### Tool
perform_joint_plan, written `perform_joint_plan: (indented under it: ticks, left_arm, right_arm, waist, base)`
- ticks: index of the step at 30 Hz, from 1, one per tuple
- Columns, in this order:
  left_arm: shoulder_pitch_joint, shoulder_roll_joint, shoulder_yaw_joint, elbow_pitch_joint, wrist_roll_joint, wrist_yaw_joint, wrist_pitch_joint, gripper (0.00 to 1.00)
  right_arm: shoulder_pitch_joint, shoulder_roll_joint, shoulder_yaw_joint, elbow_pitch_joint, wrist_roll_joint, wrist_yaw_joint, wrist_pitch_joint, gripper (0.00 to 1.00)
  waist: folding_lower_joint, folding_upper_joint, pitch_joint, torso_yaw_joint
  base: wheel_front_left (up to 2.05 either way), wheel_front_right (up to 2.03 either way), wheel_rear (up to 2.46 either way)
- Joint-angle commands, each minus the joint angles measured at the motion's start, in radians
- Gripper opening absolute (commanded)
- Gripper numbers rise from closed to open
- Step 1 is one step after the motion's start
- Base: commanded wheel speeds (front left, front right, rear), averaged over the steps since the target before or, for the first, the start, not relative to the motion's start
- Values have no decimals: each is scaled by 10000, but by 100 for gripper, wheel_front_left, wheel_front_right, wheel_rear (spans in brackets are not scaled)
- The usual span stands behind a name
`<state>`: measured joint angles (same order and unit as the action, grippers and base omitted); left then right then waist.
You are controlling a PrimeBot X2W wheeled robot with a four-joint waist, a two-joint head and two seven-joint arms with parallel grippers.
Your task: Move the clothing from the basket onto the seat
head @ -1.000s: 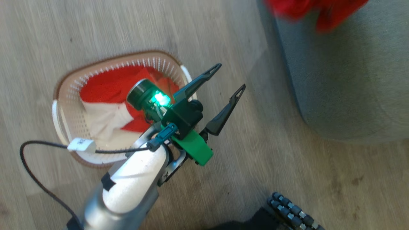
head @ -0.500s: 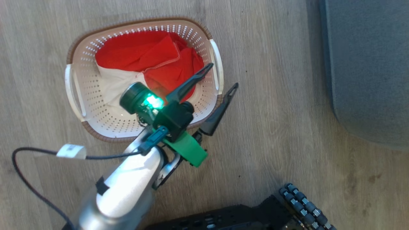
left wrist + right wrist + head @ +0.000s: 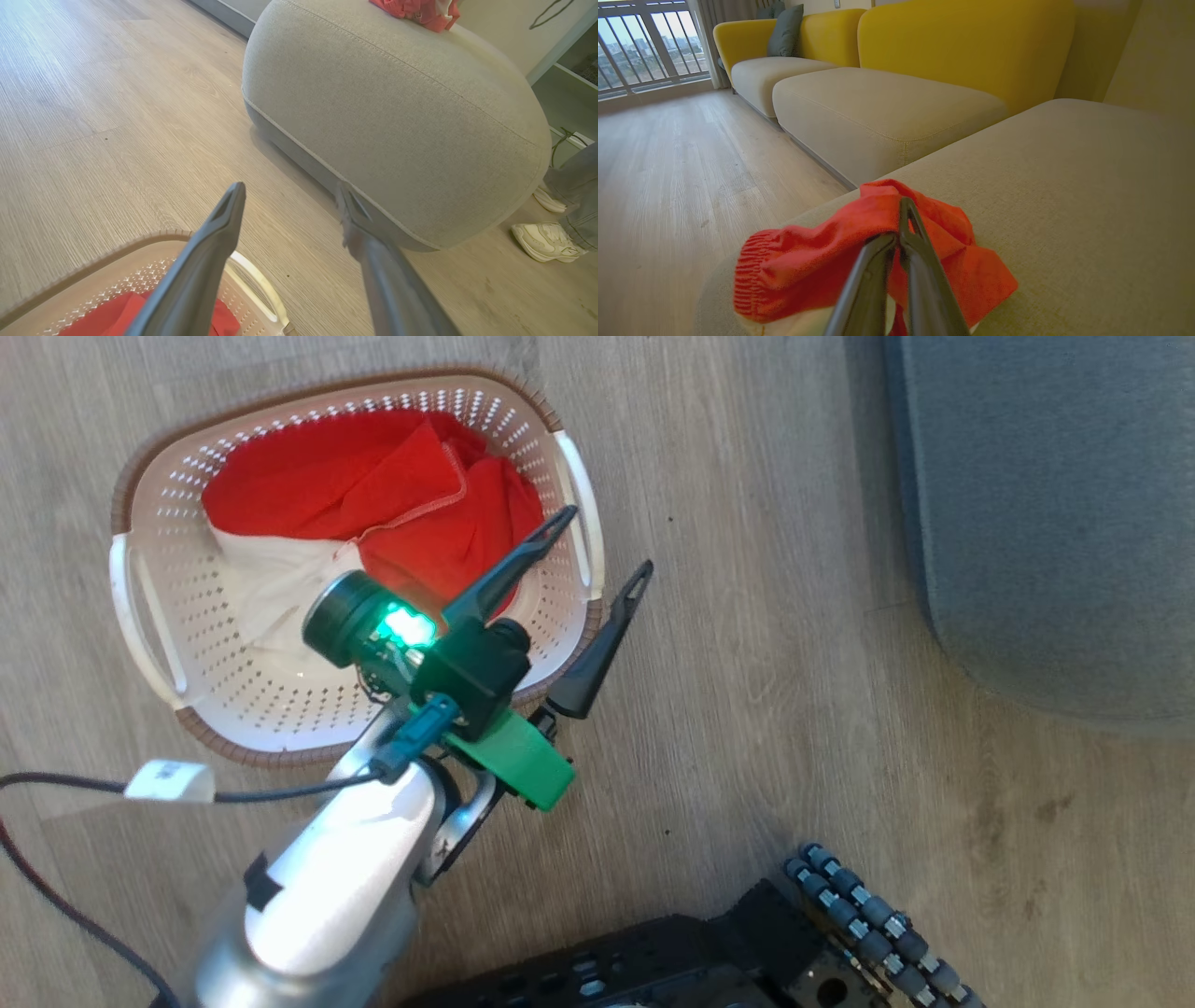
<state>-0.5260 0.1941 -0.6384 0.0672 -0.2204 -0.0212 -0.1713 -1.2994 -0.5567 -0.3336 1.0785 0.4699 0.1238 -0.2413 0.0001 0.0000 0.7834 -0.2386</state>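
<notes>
While the red garment is sitting bunched on the seat, close to its rounded corner, the step in hand is reading as the release.

Item one, red garment: crumpled, ribbed hem showing, a white patch underneath. The right gripper is pinching it, fingers pressed almost together.

Item two, seat: grey fabric, broad and bare behind the garment. The cloth is lying near the edge, so letting go a little further in is looking safer than dropping it at the corner. Opening fully before drawing straight back is looking like the way to keep fabric off the fingers.

Item three, remaining clothing: red with a white panel, lying in the basket on the wooden floor, well apart from the seat.

Item four, left gripper: fingers spread wide, holding nothing, hanging over the basket's rim on the side nearest the seat.
</notes>
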Motion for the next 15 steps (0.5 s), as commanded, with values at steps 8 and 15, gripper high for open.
perform_joint_plan:
  ticks: [8,15]
  left_arm:
    - [411,65,431,-301,-367,181,-135,100]
    - [769,-227,512,277,-851,187,-486,100]
  right_arm:
    - [785,-41,940,379,-1240,69,-144,100]
    - [2870,817,2332,-1516,-881,69,-197,100]
  waist:
    - [-1,0,-884,-307]
    - [-1,0,-2394,-466]
  base:
    - [0,0,0]
    - [0,0,0]
